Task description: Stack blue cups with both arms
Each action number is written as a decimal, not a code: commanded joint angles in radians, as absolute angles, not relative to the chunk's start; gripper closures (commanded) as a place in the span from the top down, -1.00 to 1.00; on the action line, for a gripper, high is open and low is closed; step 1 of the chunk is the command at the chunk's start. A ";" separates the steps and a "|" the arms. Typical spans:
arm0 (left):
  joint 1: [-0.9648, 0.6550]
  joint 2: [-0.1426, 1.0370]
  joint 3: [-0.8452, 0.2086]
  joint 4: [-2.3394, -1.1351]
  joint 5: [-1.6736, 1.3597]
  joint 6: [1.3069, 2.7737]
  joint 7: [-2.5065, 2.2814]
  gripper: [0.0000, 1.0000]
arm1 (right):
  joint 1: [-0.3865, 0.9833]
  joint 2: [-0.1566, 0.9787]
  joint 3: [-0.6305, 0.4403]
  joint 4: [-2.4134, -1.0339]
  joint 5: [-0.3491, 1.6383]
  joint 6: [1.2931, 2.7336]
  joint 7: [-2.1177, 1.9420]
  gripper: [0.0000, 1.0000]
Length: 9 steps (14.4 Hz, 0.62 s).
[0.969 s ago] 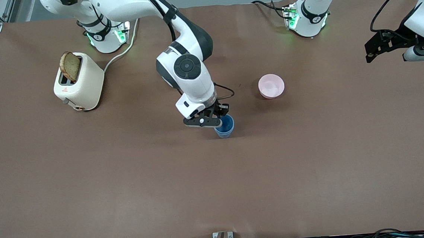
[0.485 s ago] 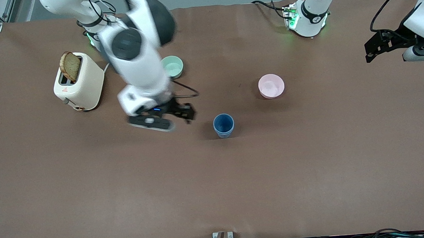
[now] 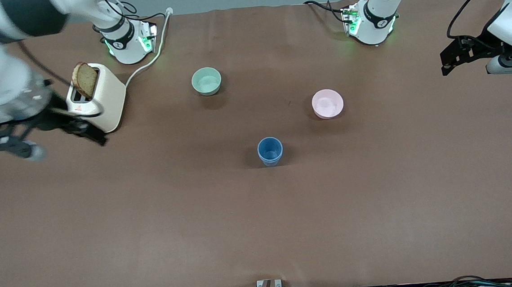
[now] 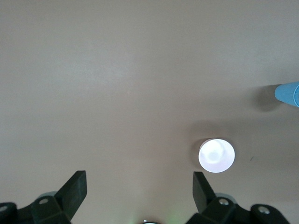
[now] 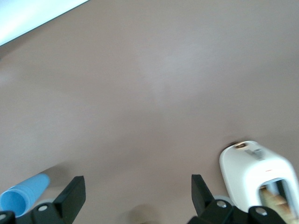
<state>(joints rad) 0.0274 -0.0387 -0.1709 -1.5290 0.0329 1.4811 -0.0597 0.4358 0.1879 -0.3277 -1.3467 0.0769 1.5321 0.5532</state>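
Blue cups [image 3: 270,151] now one nested stack, upright mid-table, at 7 o'clock of the pink bowl [image 3: 327,104] and 5 o'clock of the green bowl [image 3: 206,81]; right gripper [image 3: 41,133], on the rim a second ago, has let go and swung off over the table by the toaster [image 3: 96,97], jaws wide, empty; left gripper [image 3: 461,55] waits at its table end, jaws wide; stacking looks done, arms just retreating

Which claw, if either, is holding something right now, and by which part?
Neither. The right claw is open and empty above the table near the toaster; the left claw waits open at its end. The blue cup stands free.
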 commanded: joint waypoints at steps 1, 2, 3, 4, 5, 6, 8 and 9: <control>0.034 -0.051 -0.172 -1.532 0.015 1.471 -0.041 1.00 | 0.143 0.121 -0.163 -1.384 0.074 1.496 0.384 1.00; 0.034 -0.051 -0.173 -1.532 0.015 1.473 -0.041 1.00 | 0.094 0.115 -0.157 -1.385 0.072 1.458 0.292 1.00; 0.034 -0.049 -0.172 -1.531 0.015 1.473 -0.041 1.00 | 0.053 0.098 -0.152 -1.397 0.065 1.438 0.240 1.00; 0.034 -0.049 -0.172 -1.531 0.015 1.473 -0.041 1.00 | 0.013 0.072 -0.126 -1.431 0.046 1.443 0.192 1.00; 0.034 -0.048 -0.172 -1.529 0.015 1.473 -0.041 1.00 | -0.021 0.055 -0.089 -1.448 0.017 1.447 0.134 1.00; 0.035 -0.048 -0.172 -1.528 0.015 1.473 -0.040 1.00 | -0.038 0.034 -0.068 -1.475 -0.003 1.460 0.106 1.00; 0.035 -0.046 -0.172 -1.525 0.017 1.471 -0.040 1.00 | -0.073 -0.035 -0.022 -1.581 -0.005 1.544 0.094 1.00; 0.035 -0.046 -0.172 -1.522 0.017 1.471 -0.041 1.00 | -0.074 -0.058 -0.014 -1.616 -0.006 1.571 0.091 1.00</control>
